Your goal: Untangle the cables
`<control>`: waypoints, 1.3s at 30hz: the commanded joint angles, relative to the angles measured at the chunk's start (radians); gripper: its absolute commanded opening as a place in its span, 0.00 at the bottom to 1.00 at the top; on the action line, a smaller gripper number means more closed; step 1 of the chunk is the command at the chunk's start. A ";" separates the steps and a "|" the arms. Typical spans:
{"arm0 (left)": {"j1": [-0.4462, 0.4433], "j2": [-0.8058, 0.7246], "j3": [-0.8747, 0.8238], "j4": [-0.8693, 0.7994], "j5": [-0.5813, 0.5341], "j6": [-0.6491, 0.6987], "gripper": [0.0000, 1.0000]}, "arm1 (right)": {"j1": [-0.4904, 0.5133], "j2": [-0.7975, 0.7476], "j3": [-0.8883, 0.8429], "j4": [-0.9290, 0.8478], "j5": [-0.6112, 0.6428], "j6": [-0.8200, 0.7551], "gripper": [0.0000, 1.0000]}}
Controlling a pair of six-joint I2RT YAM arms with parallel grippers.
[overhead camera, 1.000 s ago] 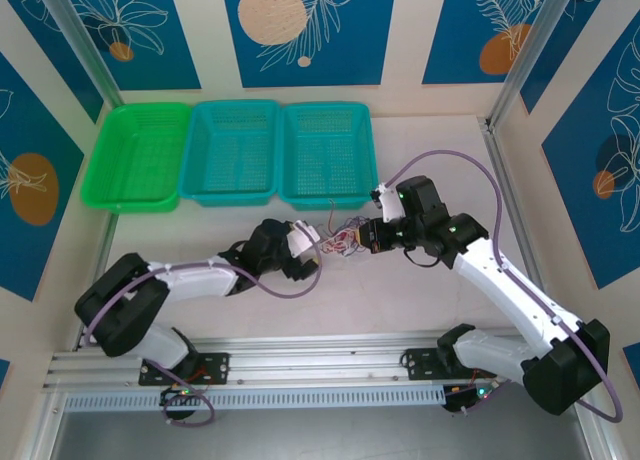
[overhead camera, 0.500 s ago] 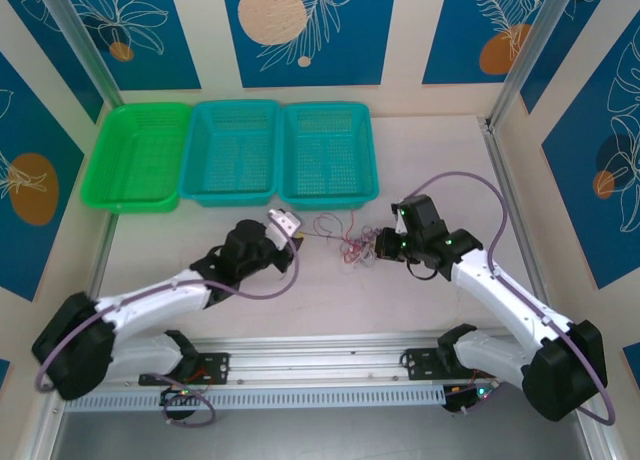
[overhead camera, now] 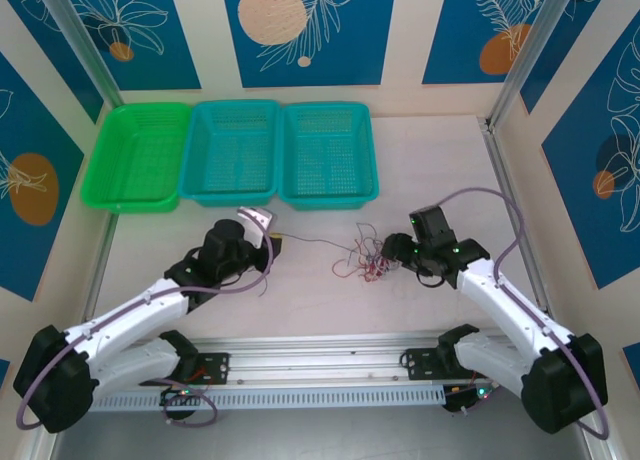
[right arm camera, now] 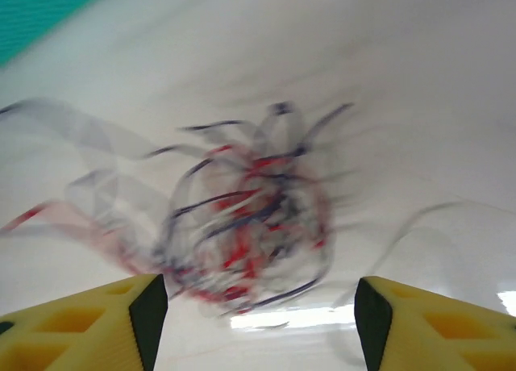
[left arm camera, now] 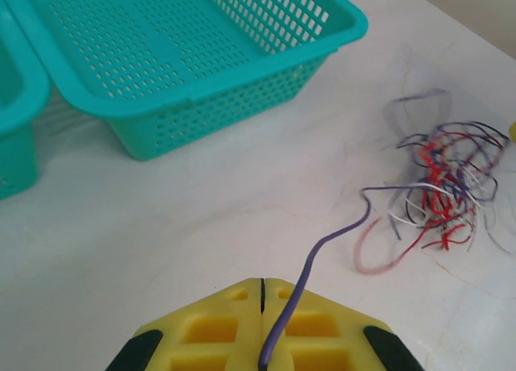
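- Left claw (left arm camera: 262, 294) of mine is pressed fully shut, its two yellow pads meeting at a thin seam, and it pinches the near end of one purple strand (left arm camera: 322, 242).
- That strand runs from my pads across the bare bench (overhead camera: 330, 305) and curves up into the cables (left arm camera: 443, 185).
- From above, my left claw (overhead camera: 268, 230) sits just in front of the gap between the two teal baskets, with the strand stretched as a fine line toward the tangle.
- My right claw (right arm camera: 258, 302) stands wide open and has hold of nothing; one yellow finger shows at each lower corner of its own view.
- The cables (right arm camera: 250, 218) lie on the bench just ahead of those open fingers, a blurred knot of red, dark and pale loops.
- In the overhead view the cables (overhead camera: 368, 262) rest between my two claws, right beside the right claw (overhead camera: 392, 248) and well apart from the left one.
- Behind them, a green basket (overhead camera: 135, 155) and two teal baskets (overhead camera: 232, 150) (overhead camera: 328, 150) sit in a row along the far side of the bench.
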 commanded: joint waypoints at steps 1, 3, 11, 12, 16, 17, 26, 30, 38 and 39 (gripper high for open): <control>0.005 0.027 0.017 0.035 0.056 -0.031 0.00 | 0.159 -0.016 0.080 0.079 0.028 -0.129 0.66; 0.005 0.030 0.025 0.034 0.052 -0.027 0.00 | 0.282 0.030 0.101 0.149 0.090 -0.200 0.65; 0.004 -0.022 0.048 -0.034 0.008 -0.021 0.00 | 0.423 0.487 0.287 0.043 0.550 -0.209 0.69; 0.004 -0.040 0.045 -0.044 0.001 -0.025 0.00 | 0.420 0.541 0.307 0.025 0.562 -0.197 0.69; 0.005 -0.116 0.045 -0.092 -0.052 -0.031 0.00 | 0.406 0.673 0.325 0.011 0.538 -0.137 0.68; 0.006 -0.141 0.047 -0.114 -0.064 -0.024 0.00 | 0.398 0.692 0.324 0.007 0.535 -0.113 0.67; 0.059 -0.381 0.117 -0.491 -0.467 -0.083 0.00 | 0.193 0.661 0.208 -0.028 0.462 0.096 0.53; 0.168 -0.441 0.136 -0.624 -0.509 -0.160 0.00 | 0.064 0.545 0.089 0.031 0.376 0.138 0.52; 0.311 -0.440 0.039 -0.499 -0.242 -0.199 0.00 | -0.093 0.352 -0.038 0.167 0.202 0.018 0.37; 0.311 -0.417 0.004 -0.419 -0.143 -0.196 0.00 | -0.090 0.341 -0.042 0.200 0.144 -0.019 0.34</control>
